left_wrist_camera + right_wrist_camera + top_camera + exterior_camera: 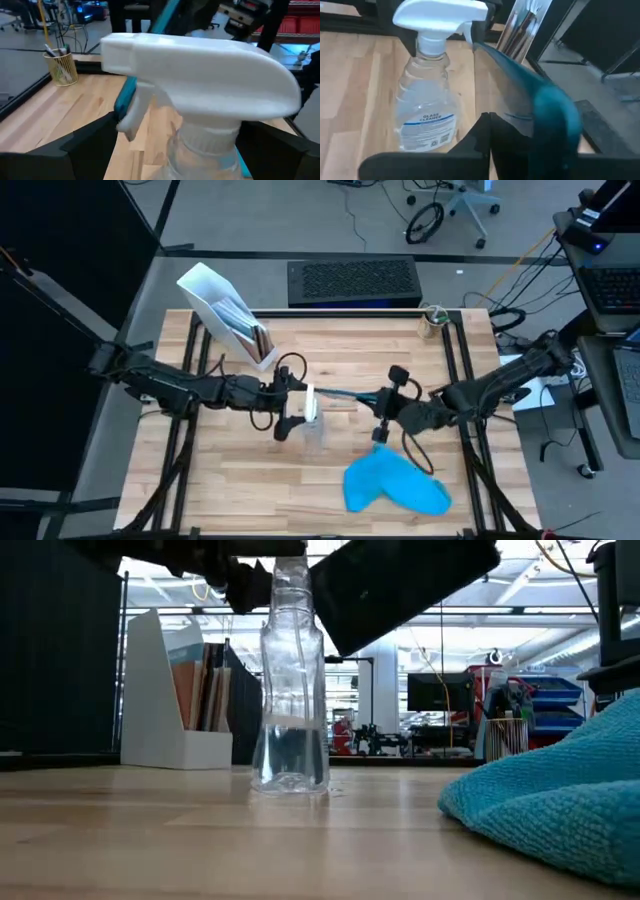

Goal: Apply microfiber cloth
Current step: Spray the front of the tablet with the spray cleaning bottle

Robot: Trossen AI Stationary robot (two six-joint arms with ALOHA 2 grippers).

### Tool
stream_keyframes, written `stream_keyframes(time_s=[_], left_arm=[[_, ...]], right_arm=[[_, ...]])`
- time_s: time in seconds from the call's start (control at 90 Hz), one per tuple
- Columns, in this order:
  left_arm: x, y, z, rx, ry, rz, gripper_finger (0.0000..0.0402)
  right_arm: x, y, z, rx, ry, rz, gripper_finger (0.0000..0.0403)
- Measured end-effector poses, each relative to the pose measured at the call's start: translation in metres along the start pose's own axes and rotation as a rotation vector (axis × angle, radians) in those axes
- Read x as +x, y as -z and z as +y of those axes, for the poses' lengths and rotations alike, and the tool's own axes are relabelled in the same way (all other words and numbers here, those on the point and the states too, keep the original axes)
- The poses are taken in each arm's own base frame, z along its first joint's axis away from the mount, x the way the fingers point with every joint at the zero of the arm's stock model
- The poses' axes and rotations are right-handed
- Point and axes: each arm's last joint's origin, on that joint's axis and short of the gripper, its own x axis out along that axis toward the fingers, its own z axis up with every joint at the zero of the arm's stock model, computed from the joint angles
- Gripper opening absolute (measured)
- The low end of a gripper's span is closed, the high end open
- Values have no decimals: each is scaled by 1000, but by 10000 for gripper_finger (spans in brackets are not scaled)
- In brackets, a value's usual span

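Note:
The sky-blue microfiber cloth (395, 485) lies crumpled on the table near the front right edge, and it shows close up in the low view (560, 800). No gripper touches it. A clear spray bottle (313, 420) with a white head (200, 75) stands upright mid-table. My left gripper (292, 416) is open, with a finger on either side of the bottle's neck (205, 145). My right gripper (384, 406) is shut on a dark tablet (400, 580) with a teal edge (540, 100), held above the table beside the bottle. My right gripper pinches the tablet between its two fingers at the tablet's right end (547, 125). The fingers come roughly level from the table's right. The tablet is lifted clear of the table on edge and tilted, its free end (322, 389) reaching toward the bottle's head.
At the far left stands a white file holder (225, 310) with books. A pencil cup (432, 320) sits at the far right corner. A dark computer case lies beyond the far edge. Bare wood shows along the near left (240, 490).

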Motion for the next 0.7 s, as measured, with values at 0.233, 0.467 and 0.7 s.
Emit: stream_keyframes(time_s=[0.233, 0.467, 0.7], left_arm=[[0, -1, 0, 16, 18, -7, 358], [0, -4, 0, 19, 20, -37, 358], [0, -5, 1, 28, 19, -46, 358]], right_arm=[[-30, 5, -7, -25, -100, 44, 10], [-16, -14, -25, -37, 3, -76, 12], [32, -21, -39, -86, -101, -86, 12]])
